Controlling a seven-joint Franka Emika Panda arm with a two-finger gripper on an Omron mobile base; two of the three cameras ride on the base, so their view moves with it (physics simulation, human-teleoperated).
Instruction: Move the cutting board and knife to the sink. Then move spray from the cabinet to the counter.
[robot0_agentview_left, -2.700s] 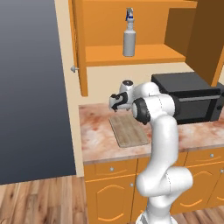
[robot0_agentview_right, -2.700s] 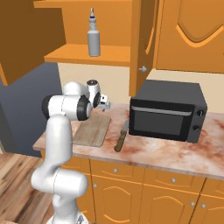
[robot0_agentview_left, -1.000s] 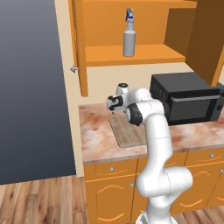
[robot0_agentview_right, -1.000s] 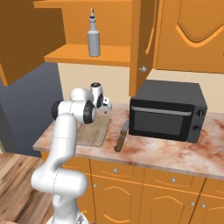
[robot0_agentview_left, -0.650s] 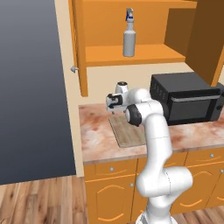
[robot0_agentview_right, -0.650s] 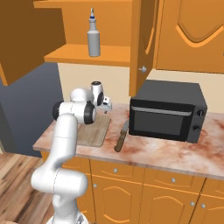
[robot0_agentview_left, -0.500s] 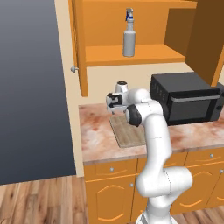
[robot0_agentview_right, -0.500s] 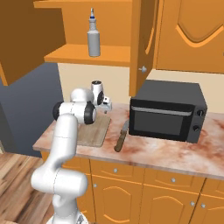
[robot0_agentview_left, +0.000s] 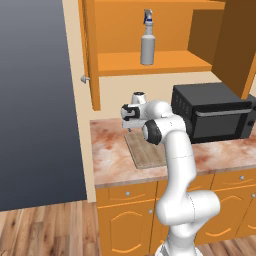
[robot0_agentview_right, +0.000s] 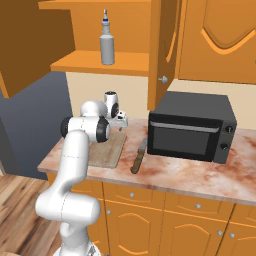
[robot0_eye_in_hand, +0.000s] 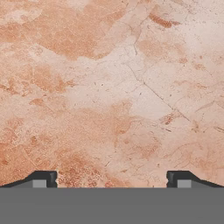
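Your gripper (robot0_eye_in_hand: 112, 177) has its jaws spread wide with nothing between them, hovering over bare counter (robot0_eye_in_hand: 109, 87) near the back edge of the cutting board (robot0_agentview_right: 107, 150). The board lies flat on the counter, and the knife (robot0_agentview_right: 138, 156) sits just right of it (in front of the microwave (robot0_agentview_right: 192, 125)). The spray (robot0_agentview_left: 147, 44) stands upright on the shelf of the open cabinet (robot0_agentview_left: 165, 60).
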